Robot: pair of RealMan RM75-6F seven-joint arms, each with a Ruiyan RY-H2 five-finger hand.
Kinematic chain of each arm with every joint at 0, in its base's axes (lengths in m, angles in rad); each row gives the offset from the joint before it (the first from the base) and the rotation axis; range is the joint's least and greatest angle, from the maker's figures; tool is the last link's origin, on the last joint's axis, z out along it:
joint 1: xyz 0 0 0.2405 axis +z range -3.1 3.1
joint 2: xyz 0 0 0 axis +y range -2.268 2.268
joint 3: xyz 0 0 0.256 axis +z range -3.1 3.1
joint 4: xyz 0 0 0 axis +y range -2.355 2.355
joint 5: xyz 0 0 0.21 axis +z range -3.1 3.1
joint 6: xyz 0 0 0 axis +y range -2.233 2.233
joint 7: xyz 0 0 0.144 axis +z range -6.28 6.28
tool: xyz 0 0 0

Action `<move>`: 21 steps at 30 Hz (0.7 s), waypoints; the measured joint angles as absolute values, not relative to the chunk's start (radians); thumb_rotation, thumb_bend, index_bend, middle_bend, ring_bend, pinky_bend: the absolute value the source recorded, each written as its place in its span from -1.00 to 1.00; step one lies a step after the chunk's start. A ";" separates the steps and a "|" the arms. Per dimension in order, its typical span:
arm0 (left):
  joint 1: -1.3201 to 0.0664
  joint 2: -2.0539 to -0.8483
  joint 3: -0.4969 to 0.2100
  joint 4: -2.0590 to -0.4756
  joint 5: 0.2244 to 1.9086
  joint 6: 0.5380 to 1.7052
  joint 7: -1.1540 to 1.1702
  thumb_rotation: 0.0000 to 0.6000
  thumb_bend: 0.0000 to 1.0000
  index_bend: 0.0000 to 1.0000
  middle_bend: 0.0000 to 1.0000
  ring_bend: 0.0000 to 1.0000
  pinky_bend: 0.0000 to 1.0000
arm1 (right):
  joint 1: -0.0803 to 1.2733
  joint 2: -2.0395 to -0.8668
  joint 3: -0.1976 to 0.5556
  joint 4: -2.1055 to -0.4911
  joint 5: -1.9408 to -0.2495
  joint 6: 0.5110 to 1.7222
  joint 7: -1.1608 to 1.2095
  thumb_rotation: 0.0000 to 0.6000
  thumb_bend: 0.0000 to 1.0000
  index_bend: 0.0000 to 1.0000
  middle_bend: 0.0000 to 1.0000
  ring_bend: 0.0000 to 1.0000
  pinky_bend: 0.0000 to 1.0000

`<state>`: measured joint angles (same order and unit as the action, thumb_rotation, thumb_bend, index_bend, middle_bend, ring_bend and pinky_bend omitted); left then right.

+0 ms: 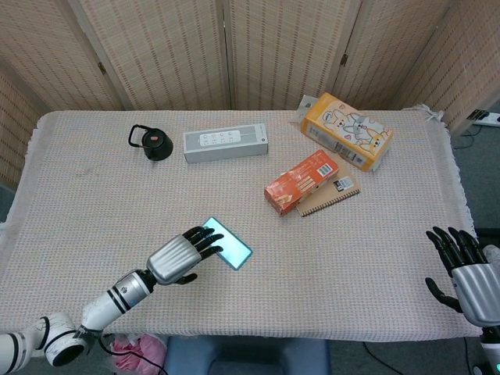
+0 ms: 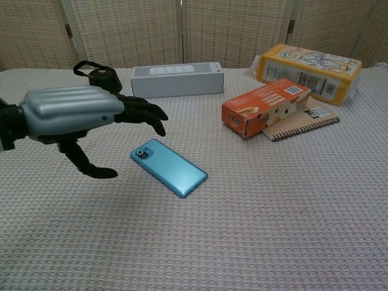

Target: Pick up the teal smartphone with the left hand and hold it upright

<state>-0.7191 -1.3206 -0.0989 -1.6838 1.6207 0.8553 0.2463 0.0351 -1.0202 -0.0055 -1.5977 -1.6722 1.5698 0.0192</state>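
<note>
1. Woven bamboo screens stand behind the worktop (image 1: pixel 94 203), which is covered by a beige textured cloth.
2. The teal smartphone (image 1: pixel 227 245) (image 2: pixel 170 168) lies flat, back up, near the middle of the worktop, its camera end pointing toward the far left.
3. The left robot hand (image 1: pixel 178 256) (image 2: pixel 79 118) hangs above the cloth just to the left of the smartphone; it grips nothing. Its fingers (image 2: pixel 142 114) are extended and spread, reaching over the phone's camera end, and its thumb (image 2: pixel 85 163) points down on the near side. In the chest view the hand is clear of the phone.
4. The right robot hand (image 1: pixel 465 273) sits at the right edge of the worktop, well apart from the phone, with its fingers spread and nothing in it.
5. A black lid with a loop (image 1: pixel 151 143) (image 2: pixel 100 80) and a grey rectangular box (image 1: pixel 226 142) (image 2: pixel 177 79) lie along the far side.
6. An orange carton (image 1: pixel 301 182) (image 2: pixel 265 107) rests on one end of a spiral notebook (image 1: pixel 330 196) (image 2: pixel 306 123).
7. A yellow box with cartoon print (image 1: pixel 347 131) (image 2: pixel 309 65) lies behind them at the far right.
</note>
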 measured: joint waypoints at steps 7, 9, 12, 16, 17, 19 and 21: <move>-0.810 -1.426 -0.143 -1.633 1.454 0.738 0.403 1.00 -0.44 -0.59 -0.80 -0.81 -0.66 | 0.036 -1.021 -0.005 -1.592 -1.667 1.565 0.027 1.00 -0.51 -0.88 -0.83 -0.88 -0.80; -0.830 -1.446 -0.151 -1.617 1.415 0.720 0.437 1.00 -0.44 -0.59 -0.80 -0.81 -0.66 | 0.037 -1.022 -0.005 -1.590 -1.664 1.563 0.029 1.00 -0.51 -0.88 -0.83 -0.88 -0.80; -0.864 -1.476 -0.161 -1.590 1.353 0.692 0.488 1.00 -0.44 -0.59 -0.80 -0.81 -0.66 | 0.040 -1.022 -0.003 -1.588 -1.662 1.558 0.031 1.00 -0.51 -0.88 -0.83 -0.88 -0.80; -0.911 -1.507 -0.164 -1.558 1.267 0.656 0.563 1.00 -0.44 -0.58 -0.80 -0.81 -0.66 | 0.043 -1.024 -0.002 -1.584 -1.661 1.554 0.035 1.00 -0.51 -0.88 -0.83 -0.88 -0.80; -0.920 -1.514 -0.165 -1.553 1.246 0.651 0.578 1.00 -0.44 -0.58 -0.80 -0.81 -0.66 | 0.043 -1.024 -0.002 -1.583 -1.660 1.553 0.036 1.00 -0.51 -0.88 -0.83 -0.88 -0.80; -0.941 -1.530 -0.165 -1.541 1.195 0.644 0.610 1.00 -0.44 -0.57 -0.80 -0.81 -0.66 | 0.044 -1.025 -0.002 -1.580 -1.656 1.551 0.040 1.00 -0.51 -0.88 -0.83 -0.88 -0.80; -0.961 -1.544 -0.164 -1.530 1.148 0.640 0.638 1.00 -0.44 -0.55 -0.80 -0.81 -0.66 | 0.044 -1.025 -0.001 -1.578 -1.654 1.549 0.043 1.00 -0.51 -0.88 -0.83 -0.88 -0.80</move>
